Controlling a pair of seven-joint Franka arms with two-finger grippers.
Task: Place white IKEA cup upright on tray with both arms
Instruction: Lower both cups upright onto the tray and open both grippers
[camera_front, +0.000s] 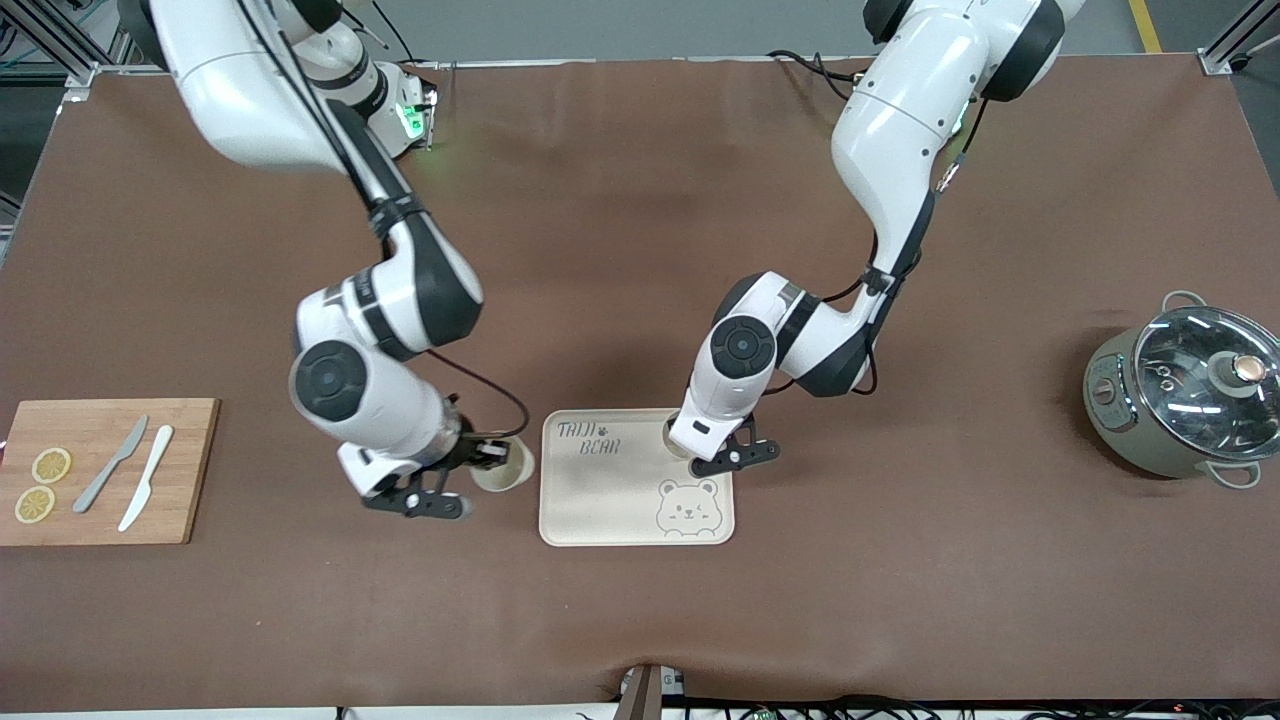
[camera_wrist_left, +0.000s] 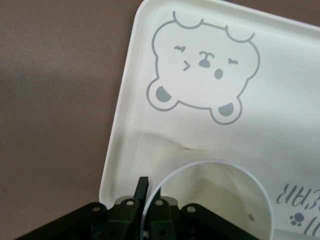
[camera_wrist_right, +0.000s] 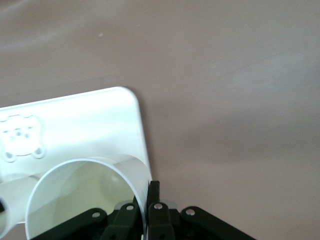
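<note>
The cream tray (camera_front: 600, 500) with its grey bear drawing lies mid-table. My left gripper (camera_front: 682, 443) is over the tray's corner farthest from the front camera, toward the left arm's end. It is shut on the rim of a white cup (camera_wrist_left: 215, 200), mouth up over the tray (camera_wrist_left: 280, 115), one finger inside the wall and one outside (camera_wrist_left: 142, 186). My right gripper (camera_front: 488, 456) is shut the same way on a second white cup (camera_front: 505, 468), upright beside the tray's edge toward the right arm's end. In the right wrist view this cup (camera_wrist_right: 85, 195) overlaps the tray's end (camera_wrist_right: 125, 115).
A wooden cutting board (camera_front: 185, 470) with two lemon slices (camera_front: 50, 465), a grey knife (camera_front: 110, 465) and a white knife (camera_front: 147, 478) lies at the right arm's end. A grey-green cooker with a glass lid (camera_front: 1185, 395) stands at the left arm's end. Brown cloth covers the table.
</note>
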